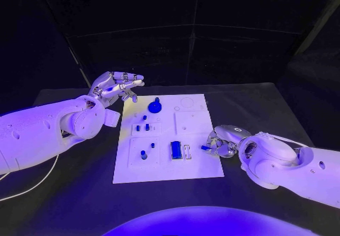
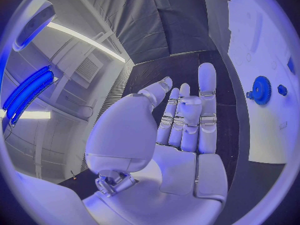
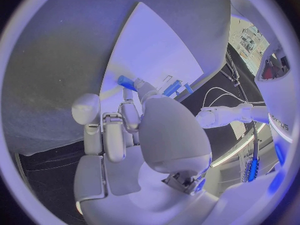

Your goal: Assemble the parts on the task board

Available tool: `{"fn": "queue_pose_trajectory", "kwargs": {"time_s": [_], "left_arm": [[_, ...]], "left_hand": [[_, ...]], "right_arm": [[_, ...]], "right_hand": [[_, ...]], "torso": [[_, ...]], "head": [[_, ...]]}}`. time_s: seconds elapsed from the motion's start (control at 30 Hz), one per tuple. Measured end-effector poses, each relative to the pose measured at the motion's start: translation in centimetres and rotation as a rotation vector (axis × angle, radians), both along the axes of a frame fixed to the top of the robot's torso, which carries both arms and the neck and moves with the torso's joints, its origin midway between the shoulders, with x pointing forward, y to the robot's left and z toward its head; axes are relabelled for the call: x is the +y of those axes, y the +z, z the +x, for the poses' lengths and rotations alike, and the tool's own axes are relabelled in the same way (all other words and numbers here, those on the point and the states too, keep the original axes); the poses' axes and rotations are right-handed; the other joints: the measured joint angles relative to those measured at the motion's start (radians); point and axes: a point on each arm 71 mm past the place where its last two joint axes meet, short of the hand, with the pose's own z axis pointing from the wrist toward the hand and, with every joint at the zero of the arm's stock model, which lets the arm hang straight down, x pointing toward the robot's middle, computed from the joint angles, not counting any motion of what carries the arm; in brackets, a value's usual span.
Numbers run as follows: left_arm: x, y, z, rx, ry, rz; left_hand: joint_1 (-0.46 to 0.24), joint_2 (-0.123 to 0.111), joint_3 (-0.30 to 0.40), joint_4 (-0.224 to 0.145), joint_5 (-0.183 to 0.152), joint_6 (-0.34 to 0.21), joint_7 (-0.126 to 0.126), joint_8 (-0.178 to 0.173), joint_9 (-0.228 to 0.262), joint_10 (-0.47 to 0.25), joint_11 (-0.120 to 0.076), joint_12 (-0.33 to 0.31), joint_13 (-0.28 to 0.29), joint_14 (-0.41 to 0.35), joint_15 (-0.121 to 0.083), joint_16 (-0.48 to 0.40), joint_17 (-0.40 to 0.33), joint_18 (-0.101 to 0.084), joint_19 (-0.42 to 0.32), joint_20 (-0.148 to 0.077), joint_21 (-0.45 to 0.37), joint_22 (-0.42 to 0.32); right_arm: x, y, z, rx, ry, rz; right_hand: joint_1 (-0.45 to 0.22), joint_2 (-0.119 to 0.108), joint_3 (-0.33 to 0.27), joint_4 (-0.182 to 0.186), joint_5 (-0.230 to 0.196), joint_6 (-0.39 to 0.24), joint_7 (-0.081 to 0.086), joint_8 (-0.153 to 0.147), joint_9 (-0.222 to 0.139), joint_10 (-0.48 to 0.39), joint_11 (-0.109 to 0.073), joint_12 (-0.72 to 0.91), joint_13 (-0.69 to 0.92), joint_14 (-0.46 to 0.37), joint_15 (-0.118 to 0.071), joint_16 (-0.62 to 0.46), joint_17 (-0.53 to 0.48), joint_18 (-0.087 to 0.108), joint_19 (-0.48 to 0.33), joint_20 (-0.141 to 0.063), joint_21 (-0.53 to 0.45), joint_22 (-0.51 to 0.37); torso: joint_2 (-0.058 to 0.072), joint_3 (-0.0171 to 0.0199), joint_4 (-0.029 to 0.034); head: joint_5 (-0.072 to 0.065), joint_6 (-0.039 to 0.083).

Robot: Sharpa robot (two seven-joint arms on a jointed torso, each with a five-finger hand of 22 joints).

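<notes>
A small, rigid, light blue plastic peg (image 3: 125, 81) is pinched at its end by the right hand (image 1: 221, 143); the left hand (image 1: 117, 87) is held empty, fingers apart.

Colour: violet-blue light washed the whole scene.
Brightness: the room behind the black table (image 1: 70, 196) was nearly dark; the task board (image 1: 198, 169) was the brightest surface in the head view.
Glare: the top of the right hand (image 1: 225, 142) and the left hand (image 1: 117, 86) caught pale highlights.
Shadows: soft and dim beside the board, hard to separate from the dark table.
Lamp: a bright strip light (image 2: 87, 40) glowed in the left wrist view.
Distortion: both wrist views were fisheye circles; the board's edges curved in them.
Focus: the palms nearest the wrist cameras looked soft; the rims smeared.
</notes>
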Motion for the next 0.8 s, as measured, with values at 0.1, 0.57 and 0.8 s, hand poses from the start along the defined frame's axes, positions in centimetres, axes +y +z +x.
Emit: {"fn": "queue_pose_trajectory", "kwargs": {"time_s": [0.1,0.57,0.8], "left_arm": [[0.0,0.0,0.0,0.000,-0.001,0.000],[-0.1,0.0,0.0,0.001,-0.003,-0.001],[-0.2,0.0,0.0,0.001,-0.004,-0.001]], "left_hand": [[0.000,0.000,0.000,0.000,0.000,0.000,0.000,0.000,0.000,0.000,0.000,0.000,0.000,0.000,0.000,0.000,0.000,0.000,0.000,0.000,0.000,0.000],[0.000,0.000,0.000,0.000,0.000,0.000,0.000,0.000,0.000,0.000,0.000,0.000,0.000,0.000,0.000,0.000,0.000,0.000,0.000,0.000,0.000,0.000],[0.000,0.000,0.000,0.000,0.000,0.000,0.000,0.000,0.000,0.000,0.000,0.000,0.000,0.000,0.000,0.000,-0.001,0.000,0.000,0.000,0.000,0.000]], "right_arm": [[0.2,0.4,-0.2,-0.015,-0.010,0.041],[1.7,0.5,-0.1,0.011,-0.051,0.180],[2.8,-0.3,0.3,0.086,-0.069,0.216]], "right_hand": [[-0.043,-0.054,0.125,0.010,0.039,0.001,0.001,0.000,0.000,0.019,-0.013,0.002,0.006,0.001,-0.005,0.000,0.000,0.000,0.000,0.000,0.000,0.006],[-0.130,-0.116,0.200,0.009,0.077,0.009,0.000,0.008,0.006,0.027,-0.015,0.002,0.011,0.001,-0.004,0.004,0.001,0.000,0.000,0.000,0.004,0.011],[-0.174,-0.130,0.168,0.036,0.143,0.021,-0.009,0.010,0.111,0.035,-0.015,0.003,0.017,0.001,-0.004,0.004,0.001,0.000,0.001,-0.001,0.004,0.011]], "torso": [[0.000,-0.0004,0.0005],[0.001,-0.0008,0.0009],[0.001,-0.0008,0.0004]], "head": [[0.001,0.000],[0.009,0.000],[0.013,-0.003]]}}
